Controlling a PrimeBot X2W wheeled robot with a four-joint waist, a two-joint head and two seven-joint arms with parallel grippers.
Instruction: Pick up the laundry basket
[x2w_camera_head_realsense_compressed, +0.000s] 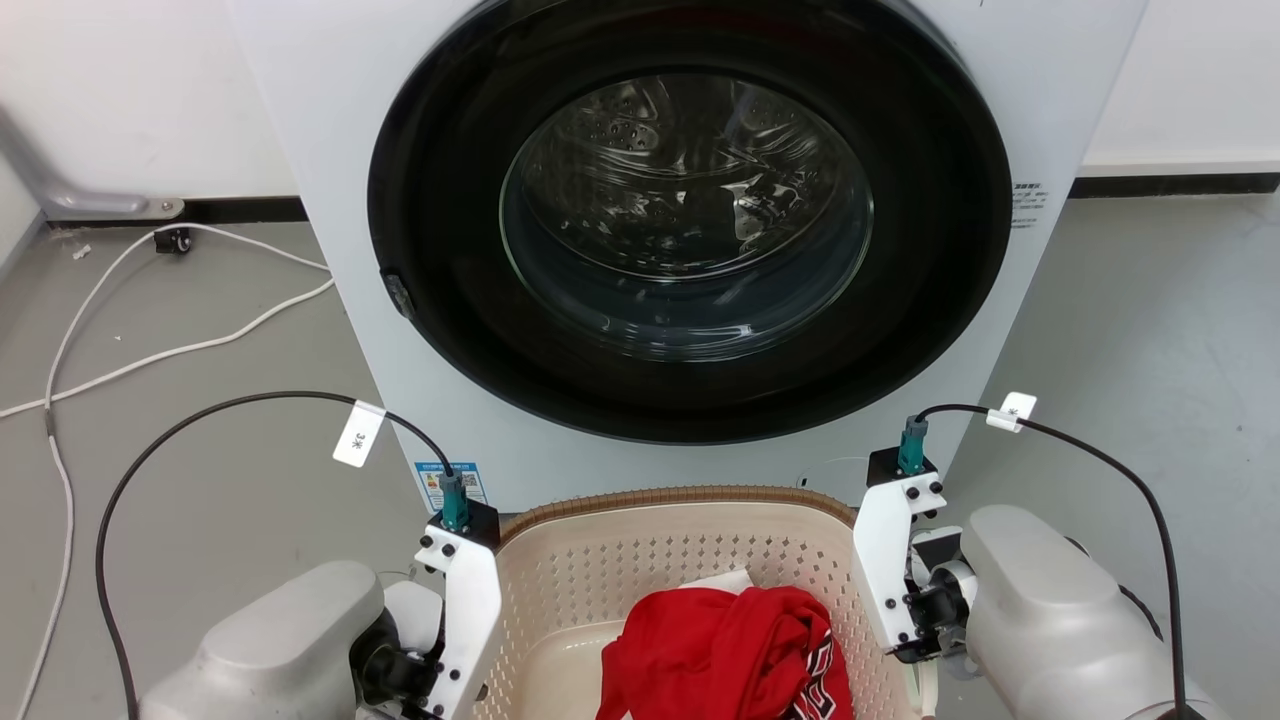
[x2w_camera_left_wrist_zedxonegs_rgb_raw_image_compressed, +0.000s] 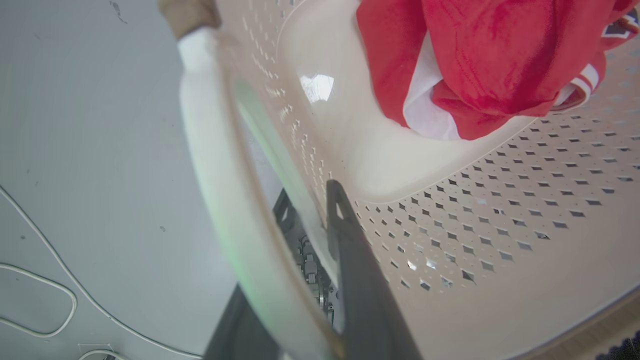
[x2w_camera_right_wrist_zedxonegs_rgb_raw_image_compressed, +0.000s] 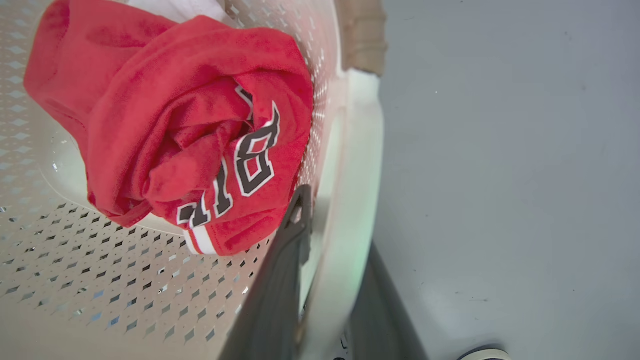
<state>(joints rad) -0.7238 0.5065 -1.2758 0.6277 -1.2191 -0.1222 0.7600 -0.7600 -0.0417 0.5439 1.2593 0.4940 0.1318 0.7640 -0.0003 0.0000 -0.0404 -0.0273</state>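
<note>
The left gripper pinches a smooth white handle of the laundry basket, one finger on each side. The holey cream basket with its brown woven edge is in front of the washer and holds a soft red shirt. The right gripper pinches the other handle the same way.

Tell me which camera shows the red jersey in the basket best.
The right wrist view: the red jersey lies nearly whole there, bunched, its black-and-white lettering facing the camera. The head view cuts its lower part at the bottom edge; the left wrist view cuts it at the top edge, with white cloth peeking out.
</note>
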